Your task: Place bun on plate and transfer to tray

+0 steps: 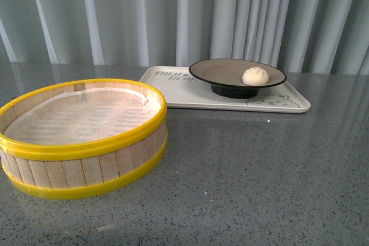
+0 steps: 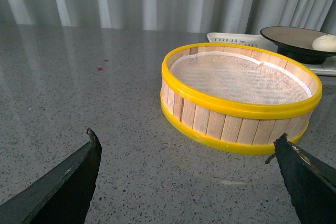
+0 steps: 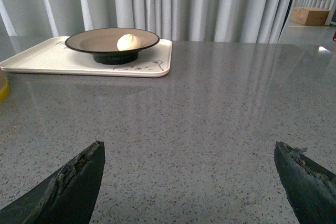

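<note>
1 bun [image 1: 255, 76] on plate [image 1: 219, 71], plate on tray [image 1: 167, 93]; steamer basket [image 1: 83, 136] nearby.

Our left gripper [image 2: 184, 153] stands spread wide, its dark fingertips [image 2: 79, 174] in the frame's lower corners. Our right gripper [image 3: 189, 153] is likewise splayed, holding nothing.

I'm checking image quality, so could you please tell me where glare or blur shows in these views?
Front view: sharp, soft reflection on the table before the tray. Left wrist view: pale sheen on the table, hand fingertips sharp. Right wrist view: curtain reflections streak the table; bun clear.
</note>
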Action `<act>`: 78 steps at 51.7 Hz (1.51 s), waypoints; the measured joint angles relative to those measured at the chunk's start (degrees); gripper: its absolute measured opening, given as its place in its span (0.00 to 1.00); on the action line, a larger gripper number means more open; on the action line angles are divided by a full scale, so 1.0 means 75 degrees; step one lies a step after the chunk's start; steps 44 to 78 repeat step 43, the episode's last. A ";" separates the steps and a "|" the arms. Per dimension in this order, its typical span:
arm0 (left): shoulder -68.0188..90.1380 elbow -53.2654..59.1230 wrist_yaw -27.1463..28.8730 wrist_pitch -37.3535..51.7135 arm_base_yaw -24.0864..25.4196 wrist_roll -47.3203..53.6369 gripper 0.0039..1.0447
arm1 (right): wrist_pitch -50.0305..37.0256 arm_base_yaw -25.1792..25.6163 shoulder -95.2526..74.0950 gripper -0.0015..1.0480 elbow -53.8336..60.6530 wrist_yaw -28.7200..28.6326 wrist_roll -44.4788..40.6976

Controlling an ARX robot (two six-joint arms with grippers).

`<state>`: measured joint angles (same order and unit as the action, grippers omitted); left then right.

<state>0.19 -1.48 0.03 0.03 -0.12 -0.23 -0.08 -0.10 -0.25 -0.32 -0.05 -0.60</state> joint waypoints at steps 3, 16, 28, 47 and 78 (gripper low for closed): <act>0.0000 0.0000 0.0000 0.0000 0.0000 -0.0003 0.94 | 0.0000 0.0000 0.0000 0.92 0.0000 0.0000 0.0000; 0.0000 0.0000 0.0000 0.0000 0.0000 0.0000 0.94 | 0.0000 0.0000 0.0000 0.92 0.0000 0.0000 0.0000; 0.0000 0.0000 0.0000 0.0000 0.0000 0.0000 0.94 | 0.0000 0.0000 0.0000 0.92 0.0000 0.0000 0.0000; 0.0000 0.0000 0.0000 0.0000 0.0000 0.0000 0.94 | 0.0000 0.0000 0.0000 0.92 0.0000 0.0000 0.0000; 0.0000 0.0000 0.0000 0.0000 0.0000 0.0000 0.94 | 0.0000 0.0000 0.0000 0.92 0.0000 0.0000 0.0000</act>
